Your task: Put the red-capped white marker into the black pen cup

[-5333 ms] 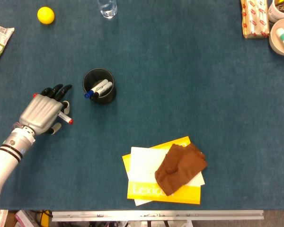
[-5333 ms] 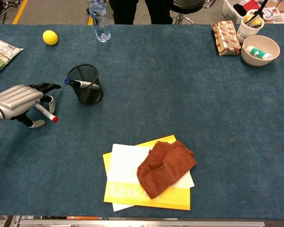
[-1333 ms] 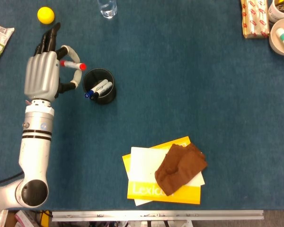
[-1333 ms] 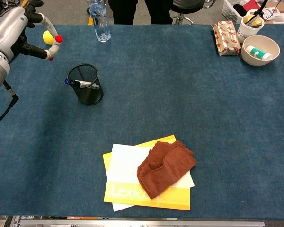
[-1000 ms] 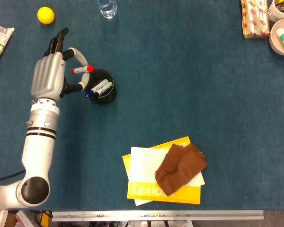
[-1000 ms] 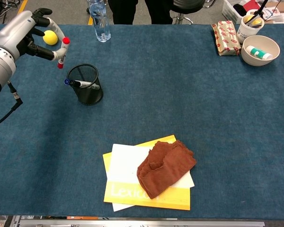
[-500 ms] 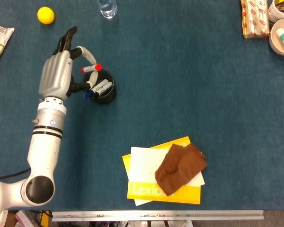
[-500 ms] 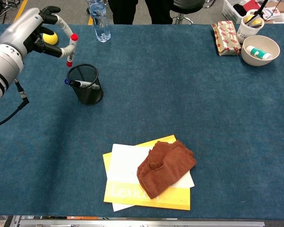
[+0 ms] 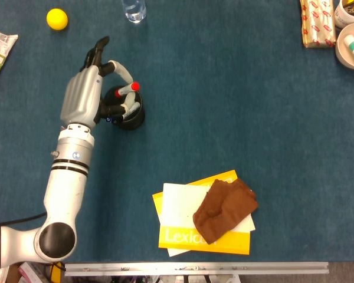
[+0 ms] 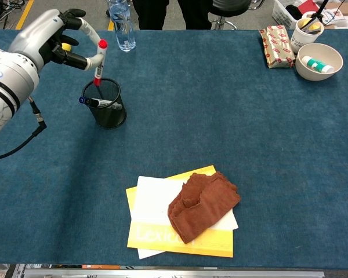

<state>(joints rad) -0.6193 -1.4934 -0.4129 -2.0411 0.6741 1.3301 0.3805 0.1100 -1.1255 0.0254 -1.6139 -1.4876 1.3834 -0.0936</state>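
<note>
One step left: my left hand [image 10: 49, 37] pinched the red-capped white marker [image 10: 98, 62] upright over the black pen cup [image 10: 106, 104], upper left; next I'd lower it in and let go.

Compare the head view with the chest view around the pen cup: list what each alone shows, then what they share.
Only the head view looks straight down into the black pen cup and takes in the whole left forearm.

Only the chest view shows the cup's mesh wall from the side, the red-capped white marker standing nearly upright with its lower tip at the rim, and the chair and legs beyond the table.

Both show the left hand pinching the marker above the cup, the water bottle and the brown cloth.
</note>
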